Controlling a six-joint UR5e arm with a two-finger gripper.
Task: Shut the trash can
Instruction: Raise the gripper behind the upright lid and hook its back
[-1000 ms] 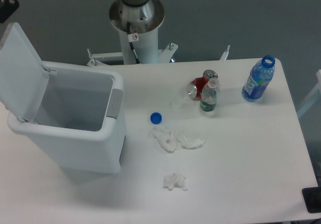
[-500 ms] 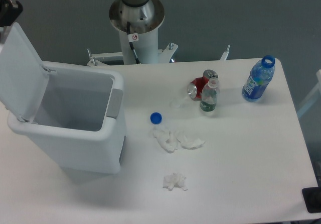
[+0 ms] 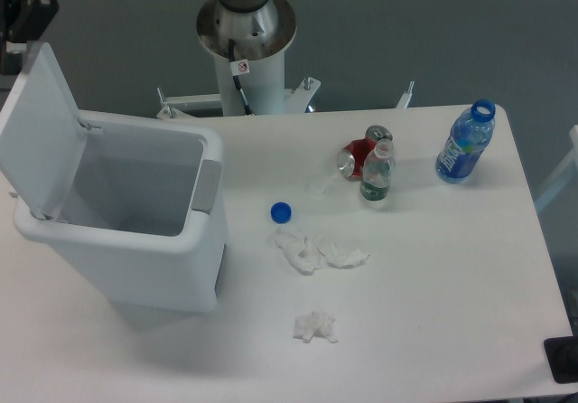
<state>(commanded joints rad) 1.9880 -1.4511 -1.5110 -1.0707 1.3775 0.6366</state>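
Since the lid stands raised, everything below is placed rel. to the trash can (image 3: 126, 222).

Trash can: big white bin at the table's (image 3: 433, 313) left end, mouth open, nothing visible inside.
Lid (image 3: 41, 127): hinged on the can's far-left rim, tilted up and leaning outward; likely needs a push from behind/above to swing down over the mouth.
Latch tab (image 3: 207, 186): grey, on the can's right rim, opposite the hinge, where the lid edge should land.
Gripper (image 3: 23, 10): dark shape at the frame corner, just above and behind the lid's top edge; contact w/ the lid unclear. Jaws cropped, so cannot tell if parted or clenched. Looks positioned to tip the lid fwd.
Blue cap (image 3: 281, 211): right of the can, near it.
Tissues (image 3: 316, 251): right of the can, just past the cap.
Tissue wad (image 3: 314, 327): right of the can, nearer the camera.
Red can (image 3: 359, 154), small bottle (image 3: 377, 173): well right, together.
Blue bottle (image 3: 466, 143): far right, capped.
Progress: closing not yet done; lid fully up.
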